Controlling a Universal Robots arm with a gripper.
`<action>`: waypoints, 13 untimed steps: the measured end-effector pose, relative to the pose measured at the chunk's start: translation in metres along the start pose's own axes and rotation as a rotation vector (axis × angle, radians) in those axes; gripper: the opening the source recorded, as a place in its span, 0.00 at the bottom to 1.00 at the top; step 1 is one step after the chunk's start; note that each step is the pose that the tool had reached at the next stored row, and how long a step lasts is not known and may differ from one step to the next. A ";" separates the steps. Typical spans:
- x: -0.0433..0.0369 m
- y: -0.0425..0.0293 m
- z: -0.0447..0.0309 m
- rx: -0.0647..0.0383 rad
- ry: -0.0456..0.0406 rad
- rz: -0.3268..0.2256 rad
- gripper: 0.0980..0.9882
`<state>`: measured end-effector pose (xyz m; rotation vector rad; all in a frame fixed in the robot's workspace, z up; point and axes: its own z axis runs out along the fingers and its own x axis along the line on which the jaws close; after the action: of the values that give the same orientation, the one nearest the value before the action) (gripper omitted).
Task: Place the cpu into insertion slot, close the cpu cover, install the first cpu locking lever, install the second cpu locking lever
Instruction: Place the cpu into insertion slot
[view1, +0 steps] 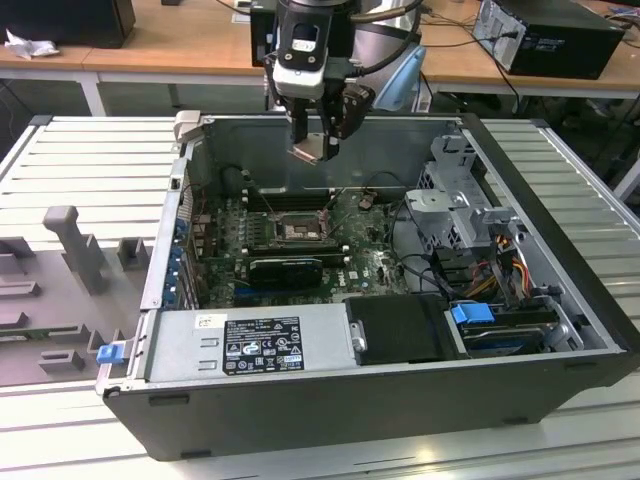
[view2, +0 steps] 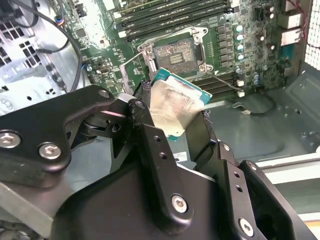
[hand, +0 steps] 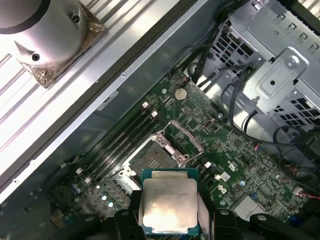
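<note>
- Step in hand: carrying the cpu (hand: 169, 200) to the insertion slot (hand: 157, 151); nothing is seated yet, by my reading.
- My pincer (view1: 318, 140) is closed on the cpu, one finger on each of two opposite edges, with the pale metal top exposed in both wrist views.
- The cpu hangs in the air above the insertion slot and to one side of it, well apart from it. In the exterior view it is in front of the far wall of the computer case (view1: 560, 300).
- In the second wrist view the cpu (view2: 172, 102) looks tilted against the motherboard (view2: 250, 45). I judge it should be levelled before it nears the insertion slot (view2: 175, 52).
- The pin field of the insertion slot lies bare. The cpu cover (hand: 189, 135) appears swung up at one side of the insertion slot, though I cannot tell its angle exactly.
- To do this well, I would centre the cpu squarely over the insertion slot, match its corners to the silver metal frame, then lower it straight, without sliding.
- Main risk, as I judge it: a skewed or dragged chip bending pins, or an edge catching the raised cover beside the insertion slot.
</note>
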<state>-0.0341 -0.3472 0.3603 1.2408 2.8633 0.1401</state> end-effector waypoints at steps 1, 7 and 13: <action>0.0000 0.0000 0.0000 0.000 -0.0013 0.014 0.48; 0.0000 0.0000 0.0001 -0.002 -0.0093 0.103 0.48; 0.0000 0.0000 0.0002 -0.004 -0.0199 0.222 0.48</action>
<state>-0.0341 -0.3472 0.3601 1.5467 2.6992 0.1358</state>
